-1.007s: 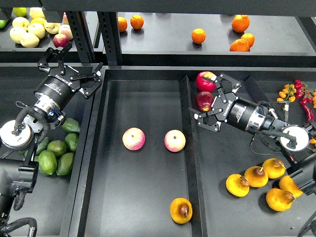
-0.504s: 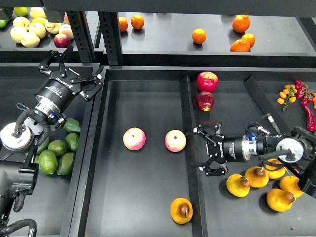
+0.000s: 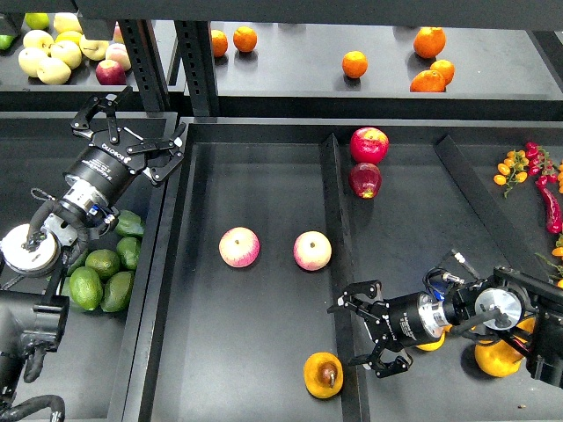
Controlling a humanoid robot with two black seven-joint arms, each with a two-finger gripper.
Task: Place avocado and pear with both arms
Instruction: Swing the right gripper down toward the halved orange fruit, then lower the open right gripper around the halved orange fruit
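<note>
One pear (image 3: 323, 375), yellow-orange with a dark blotch, lies at the front of the middle tray (image 3: 264, 352). More pears (image 3: 499, 357) lie in the right bin, partly hidden behind my right arm. My right gripper (image 3: 362, 332) is open and empty. It hangs over the divider just right of and slightly behind the tray pear. Several green avocados (image 3: 85, 287) lie in the left bin. My left gripper (image 3: 132, 134) is open and empty, up over the left bin's far right edge, well behind the avocados.
Two pink-yellow apples (image 3: 238, 247) (image 3: 311, 251) lie mid-tray. Two red apples (image 3: 369, 145) sit at the back of the right bin. Oranges (image 3: 354, 63) and yellow apples (image 3: 44, 53) are on the rear shelf. Cherry tomatoes and chillies (image 3: 528, 163) are at far right.
My right gripper has swept from the red apples at the back down to the front, ending beside the tray pear, still open. The left gripper has barely moved.
</note>
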